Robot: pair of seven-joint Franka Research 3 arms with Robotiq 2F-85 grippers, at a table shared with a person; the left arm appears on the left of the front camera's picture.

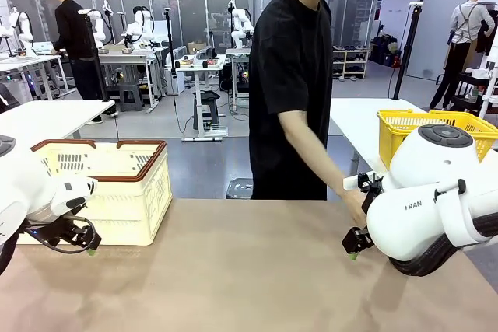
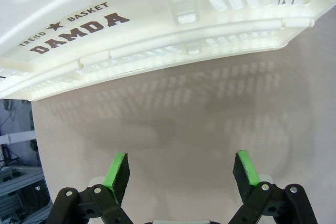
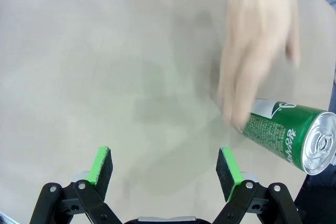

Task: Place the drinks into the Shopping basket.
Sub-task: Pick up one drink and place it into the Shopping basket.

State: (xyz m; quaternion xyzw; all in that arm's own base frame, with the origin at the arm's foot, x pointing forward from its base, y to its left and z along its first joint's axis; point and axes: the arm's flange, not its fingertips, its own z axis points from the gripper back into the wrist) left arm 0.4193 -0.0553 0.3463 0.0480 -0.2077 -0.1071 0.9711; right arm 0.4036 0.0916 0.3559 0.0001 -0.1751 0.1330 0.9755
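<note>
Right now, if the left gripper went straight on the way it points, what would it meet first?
Most likely the tabletop, just short of the Shopping basket. The left gripper, its fingers open, aims down at it, with the basket's lettered wall above that line. Depth is hard to judge.

1. You are in a robotics lab: a wide open hall with a bare grey floor (image 1: pixel 210 153).
2. Rows of white workbenches (image 1: pixel 128 56) stand across it, loaded with gear; a person (image 1: pixel 74 36) works at one.
3. Black pole stands (image 1: pixel 170 52) rise beside the benches, and a stool (image 1: pixel 127 96) sits by one.
4. At your own table (image 1: pixel 249 270), a white left arm (image 1: pixel 23 192) and right arm (image 1: pixel 436 184) reach in from the sides.
</note>
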